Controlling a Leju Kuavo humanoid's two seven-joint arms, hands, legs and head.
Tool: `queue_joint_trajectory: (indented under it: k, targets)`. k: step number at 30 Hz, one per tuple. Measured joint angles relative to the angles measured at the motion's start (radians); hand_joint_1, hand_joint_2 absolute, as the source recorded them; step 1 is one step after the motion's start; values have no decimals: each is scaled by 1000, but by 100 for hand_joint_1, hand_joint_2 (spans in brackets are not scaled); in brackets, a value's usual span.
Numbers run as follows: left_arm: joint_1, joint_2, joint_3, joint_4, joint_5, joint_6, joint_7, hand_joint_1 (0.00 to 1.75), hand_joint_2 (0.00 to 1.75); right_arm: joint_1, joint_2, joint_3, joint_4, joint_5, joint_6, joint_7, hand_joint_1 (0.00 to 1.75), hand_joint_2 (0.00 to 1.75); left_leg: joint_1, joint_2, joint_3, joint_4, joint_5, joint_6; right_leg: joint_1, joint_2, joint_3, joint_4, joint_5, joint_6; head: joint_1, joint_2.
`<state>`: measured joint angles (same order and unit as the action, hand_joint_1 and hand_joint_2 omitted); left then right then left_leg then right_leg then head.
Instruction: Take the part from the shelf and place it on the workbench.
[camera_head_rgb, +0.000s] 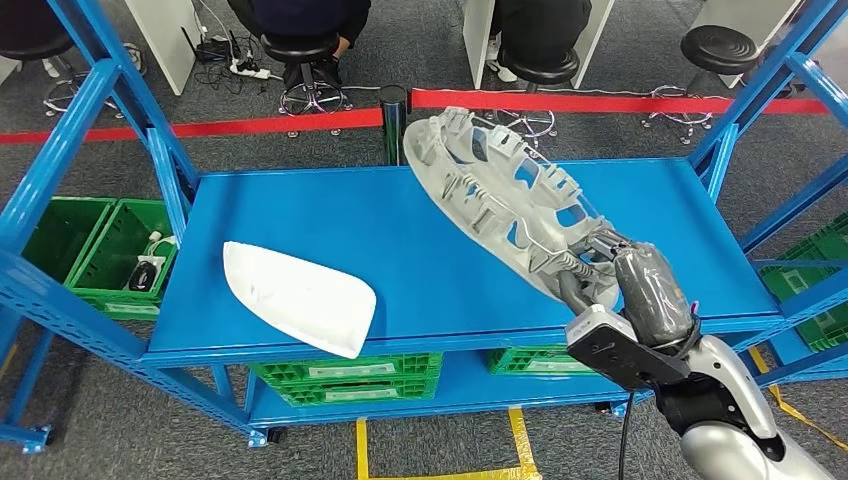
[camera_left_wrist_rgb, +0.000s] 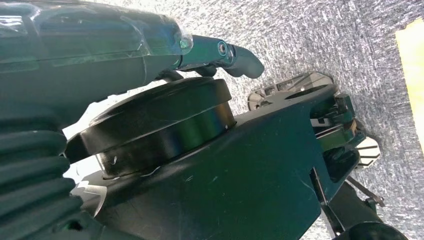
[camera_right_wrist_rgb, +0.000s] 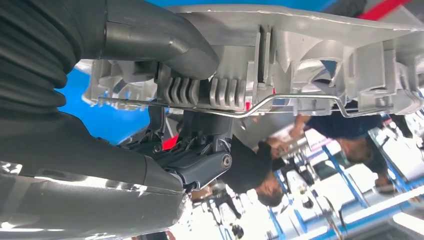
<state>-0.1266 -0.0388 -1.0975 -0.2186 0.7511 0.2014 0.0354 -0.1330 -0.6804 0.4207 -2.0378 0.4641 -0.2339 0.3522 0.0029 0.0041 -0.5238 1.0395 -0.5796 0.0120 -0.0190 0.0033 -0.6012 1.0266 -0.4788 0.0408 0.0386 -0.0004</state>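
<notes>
A long grey ribbed plastic part (camera_head_rgb: 505, 190) is lifted at a slant above the right half of the blue shelf (camera_head_rgb: 420, 230). My right hand (camera_head_rgb: 610, 270) grips its near end. In the right wrist view the thumb (camera_right_wrist_rgb: 165, 45) presses on the part's ribbed side (camera_right_wrist_rgb: 300, 65) and the dark fingers (camera_right_wrist_rgb: 200, 160) curl under it. A second part, a smooth white shell (camera_head_rgb: 298, 297), lies flat on the shelf's front left. My left hand (camera_left_wrist_rgb: 220, 52) hangs down beside my body over the grey carpet, its fingers open with nothing in them.
Blue uprights (camera_head_rgb: 120, 100) frame the shelf on both sides. Green crates (camera_head_rgb: 95, 255) sit at the left and below the shelf. A red barrier belt runs behind. People sit on stools (camera_head_rgb: 300, 50) beyond it.
</notes>
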Motion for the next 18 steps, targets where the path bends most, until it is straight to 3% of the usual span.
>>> queue_joint_trajectory:
  k: [7,13,18]
  targets:
    - [0,-1,0,0,0,0,6,0,175,15,21,-26,-19,12,-15,-7,175,175,0,-2,0,0,0,0,0,-1,0,-1,0,0,0,0]
    - [0,-2,0,0,0,1,13,0,175,45,53,-52,-64,72,-107,-65,175,175,0,-4,0,0,0,0,0,-2,0,0,-1,0,0,0]
    - [0,-2,0,0,0,1,14,0,175,49,69,-65,-100,85,-122,-70,175,175,0,-3,0,0,0,0,0,-2,0,0,-1,0,0,0]
